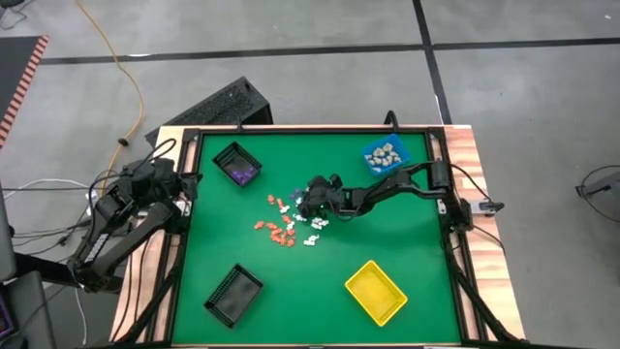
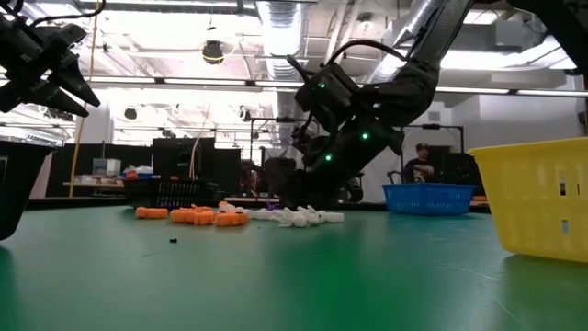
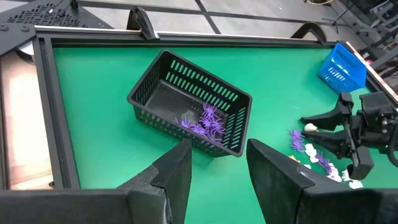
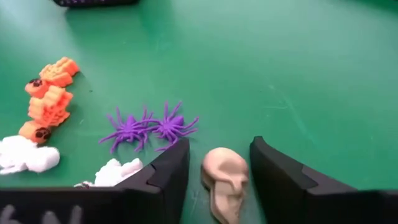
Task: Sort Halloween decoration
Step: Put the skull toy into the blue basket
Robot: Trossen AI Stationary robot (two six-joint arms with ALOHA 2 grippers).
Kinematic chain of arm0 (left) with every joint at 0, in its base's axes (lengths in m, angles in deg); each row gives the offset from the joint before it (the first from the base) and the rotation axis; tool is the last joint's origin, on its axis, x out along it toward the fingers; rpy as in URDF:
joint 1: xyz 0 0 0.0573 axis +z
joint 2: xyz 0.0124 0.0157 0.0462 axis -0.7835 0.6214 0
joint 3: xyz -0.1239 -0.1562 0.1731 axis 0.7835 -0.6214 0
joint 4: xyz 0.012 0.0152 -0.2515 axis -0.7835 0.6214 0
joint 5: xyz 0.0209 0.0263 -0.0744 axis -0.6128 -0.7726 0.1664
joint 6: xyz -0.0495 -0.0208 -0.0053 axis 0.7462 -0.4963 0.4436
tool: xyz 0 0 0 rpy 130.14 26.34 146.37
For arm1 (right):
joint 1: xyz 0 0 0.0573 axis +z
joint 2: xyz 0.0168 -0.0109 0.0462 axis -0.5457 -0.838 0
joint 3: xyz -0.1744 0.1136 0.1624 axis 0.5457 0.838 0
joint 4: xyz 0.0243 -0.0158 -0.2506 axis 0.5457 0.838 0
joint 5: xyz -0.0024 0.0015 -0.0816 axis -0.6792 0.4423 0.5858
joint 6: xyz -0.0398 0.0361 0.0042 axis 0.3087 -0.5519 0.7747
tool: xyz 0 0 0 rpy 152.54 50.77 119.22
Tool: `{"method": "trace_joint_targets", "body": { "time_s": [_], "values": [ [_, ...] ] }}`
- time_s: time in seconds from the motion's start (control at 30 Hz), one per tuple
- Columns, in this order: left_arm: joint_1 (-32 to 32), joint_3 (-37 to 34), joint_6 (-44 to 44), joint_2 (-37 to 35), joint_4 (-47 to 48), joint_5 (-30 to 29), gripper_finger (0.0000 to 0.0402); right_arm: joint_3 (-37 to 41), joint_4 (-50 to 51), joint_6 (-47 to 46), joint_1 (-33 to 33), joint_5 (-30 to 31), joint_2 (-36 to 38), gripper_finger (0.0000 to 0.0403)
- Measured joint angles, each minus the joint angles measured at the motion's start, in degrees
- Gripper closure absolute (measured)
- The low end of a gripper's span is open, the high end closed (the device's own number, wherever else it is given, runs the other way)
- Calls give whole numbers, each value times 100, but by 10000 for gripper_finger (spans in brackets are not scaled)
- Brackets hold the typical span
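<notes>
Green table (image 1: 387, 242): bears all | black bin (image 3: 189, 102): purple spiders inside; left gripper (image 3: 214, 165) hovers beside it, released | right gripper (image 4: 217, 168): low at the decoration pile, jaws apart astride beige skull (image 4: 225, 180), not yet clenched | purple spiders (image 4: 149, 127): just beyond skull; orange pieces (image 4: 48, 96) farther off

Grey concrete floor (image 1: 291, 39) is marked by dark seam lines; an orange cable (image 1: 124, 73) is laid across it. Ceiling ducting (image 2: 285, 18) and strip lights (image 2: 184, 85) are seen overhead.
</notes>
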Motion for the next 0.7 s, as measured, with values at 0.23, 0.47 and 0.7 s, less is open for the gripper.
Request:
{"method": "trace_joint_targets", "body": {
  "time_s": [0.23,0.47,0.7],
  "values": [
    [0,0,11,0,-4,-11,258,4,131,-273,106,77,-81,285],
    [0,0,11,0,-2,-11,258,13,133,-403,106,29,-63,286],
    [-2,0,11,0,1,-11,258,47,234,-350,89,20,284,279]
  ]
}}
